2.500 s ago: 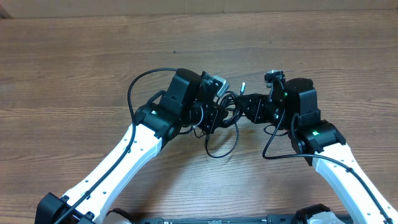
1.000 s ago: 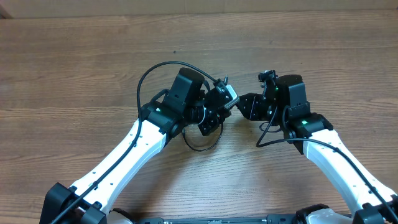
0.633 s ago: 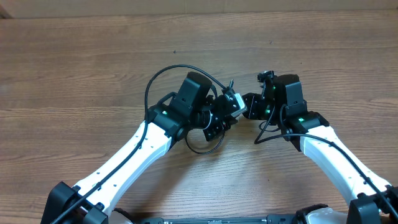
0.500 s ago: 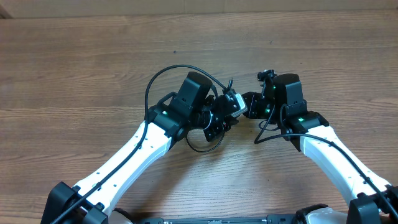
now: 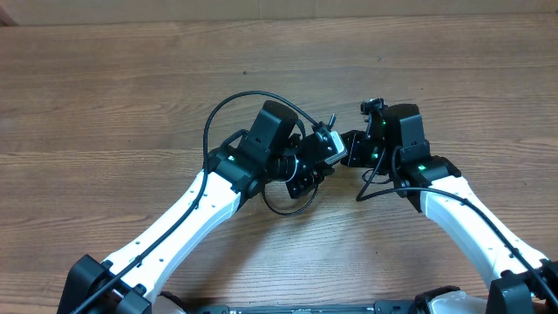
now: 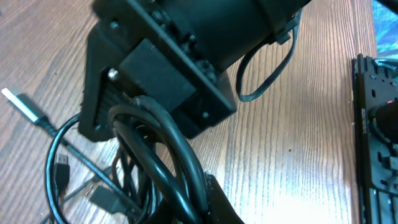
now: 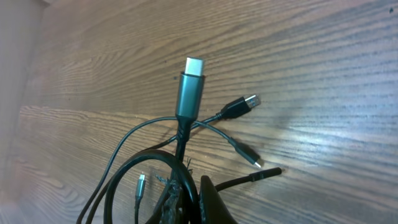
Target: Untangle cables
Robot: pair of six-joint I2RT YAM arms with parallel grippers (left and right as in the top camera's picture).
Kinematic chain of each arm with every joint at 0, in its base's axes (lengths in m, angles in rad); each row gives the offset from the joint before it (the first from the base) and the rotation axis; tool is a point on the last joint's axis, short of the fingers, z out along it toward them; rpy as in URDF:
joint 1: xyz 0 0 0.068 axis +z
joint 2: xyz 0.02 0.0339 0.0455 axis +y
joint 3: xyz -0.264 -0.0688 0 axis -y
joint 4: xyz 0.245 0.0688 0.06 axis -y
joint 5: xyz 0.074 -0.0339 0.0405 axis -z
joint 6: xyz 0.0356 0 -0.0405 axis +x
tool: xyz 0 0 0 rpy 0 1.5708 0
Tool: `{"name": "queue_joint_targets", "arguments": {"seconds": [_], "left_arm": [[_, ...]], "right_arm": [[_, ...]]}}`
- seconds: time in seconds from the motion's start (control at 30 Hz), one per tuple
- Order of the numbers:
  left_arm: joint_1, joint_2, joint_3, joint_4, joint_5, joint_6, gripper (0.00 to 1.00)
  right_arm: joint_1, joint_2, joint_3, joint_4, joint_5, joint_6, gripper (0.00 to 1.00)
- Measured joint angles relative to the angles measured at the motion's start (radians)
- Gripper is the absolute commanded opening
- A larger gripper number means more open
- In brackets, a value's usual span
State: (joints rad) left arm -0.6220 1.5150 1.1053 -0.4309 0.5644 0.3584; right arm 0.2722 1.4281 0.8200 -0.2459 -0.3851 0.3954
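Observation:
The cables are a tangled bundle of thin black cords held between my two grippers over the wooden table. In the overhead view a loop (image 5: 283,211) hangs below them and a plug tip (image 5: 331,125) sticks up. My left gripper (image 5: 316,164) is shut on looped cords (image 6: 158,155); its finger (image 6: 214,202) shows at the bottom edge. My right gripper (image 5: 349,150) is shut on the bundle (image 7: 180,186) next to its finger (image 7: 208,199). A grey plug with a silver tip (image 7: 188,90) stands out of the bundle, with smaller plugs (image 7: 244,104) around it.
The right arm's black body (image 6: 186,56) fills the top of the left wrist view, very close. A silvery plug (image 6: 18,102) and a dark plug (image 6: 102,198) hang above the wood (image 6: 298,155). The left arm's thick wire (image 5: 218,118) arcs to the left.
Over the last second my left gripper moved right, close to the right gripper, carrying the cables. The plug tip shifted slightly right. In the last half second almost nothing moved.

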Motion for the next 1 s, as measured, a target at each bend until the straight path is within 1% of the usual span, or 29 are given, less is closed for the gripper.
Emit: {"name": "queue_joint_targets", "arguments": {"seconds": [0.13, 0.23, 0.4, 0.5, 0.7, 0.83, 0.9, 1.0], "left_arm": [[0.013, 0.000, 0.000, -0.027, -0.026, -0.054, 0.04], [0.046, 0.000, 0.001, -0.057, -0.048, -0.116, 0.04], [0.105, 0.000, 0.001, -0.070, -0.064, -0.224, 0.04], [0.119, 0.000, 0.003, -0.070, -0.064, -0.276, 0.04], [0.121, 0.000, 0.004, -0.108, -0.076, -0.313, 0.04], [0.121, 0.000, 0.004, -0.143, -0.075, -0.327, 0.04], [0.121, 0.000, 0.004, -0.151, -0.069, -0.328, 0.04], [0.121, 0.000, 0.004, -0.152, -0.036, -0.331, 0.04]], "right_arm": [[-0.048, 0.000, 0.000, -0.047, -0.051, 0.001, 0.04], [-0.109, -0.001, 0.000, -0.056, -0.148, 0.000, 0.04], [-0.221, -0.026, 0.000, -0.036, -0.382, 0.000, 0.04], [-0.277, -0.051, 0.000, -0.011, -0.529, 0.000, 0.04], [-0.353, -0.105, 0.000, 0.051, -0.751, 0.005, 0.04], [-0.362, -0.129, 0.000, 0.175, -0.883, 0.056, 0.04], [-0.364, -0.135, 0.000, 0.227, -0.930, 0.089, 0.04], [-0.364, -0.138, 0.000, 0.235, -0.969, 0.120, 0.04]]}}
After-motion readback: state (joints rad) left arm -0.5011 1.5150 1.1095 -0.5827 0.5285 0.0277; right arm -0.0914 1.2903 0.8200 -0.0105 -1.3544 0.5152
